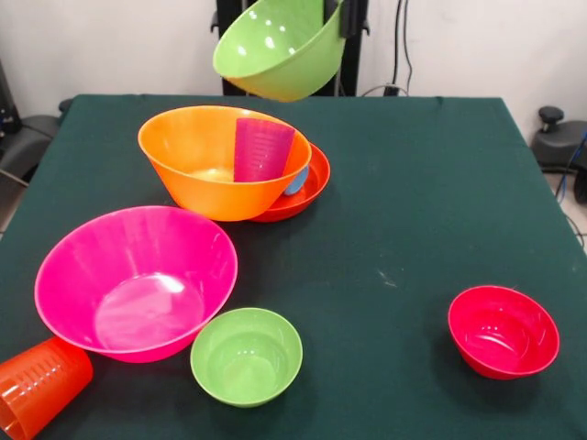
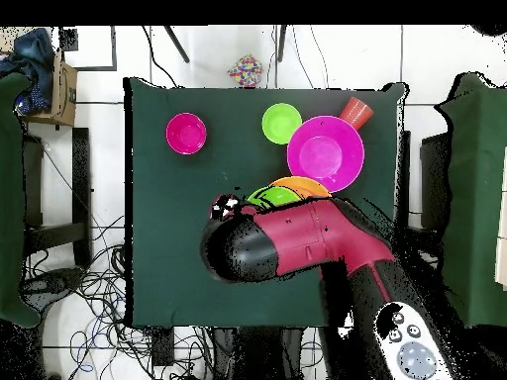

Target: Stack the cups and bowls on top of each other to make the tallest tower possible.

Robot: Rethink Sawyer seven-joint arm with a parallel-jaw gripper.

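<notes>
My gripper [image 1: 336,20] is shut on the rim of the medium lime green bowl [image 1: 278,48] and holds it tilted in the air above the back of the table. Below it the large orange bowl [image 1: 209,165] sits in the shallow red-orange bowl [image 1: 312,188]. The purple cup [image 1: 262,149] stands inside the orange bowl, and the blue cup [image 1: 297,181] peeks out beside it. The large pink bowl [image 1: 136,280], the small lime green bowl [image 1: 246,356] and the small crimson bowl [image 1: 503,330] stand apart. An orange cup [image 1: 37,387] lies on its side. The red cup is out of view.
The table has a dark green cloth [image 1: 413,183]. In the overhead view my arm [image 2: 297,242] covers most of the orange bowl [image 2: 305,184] and held green bowl [image 2: 271,196]. Cables and chairs surround the table.
</notes>
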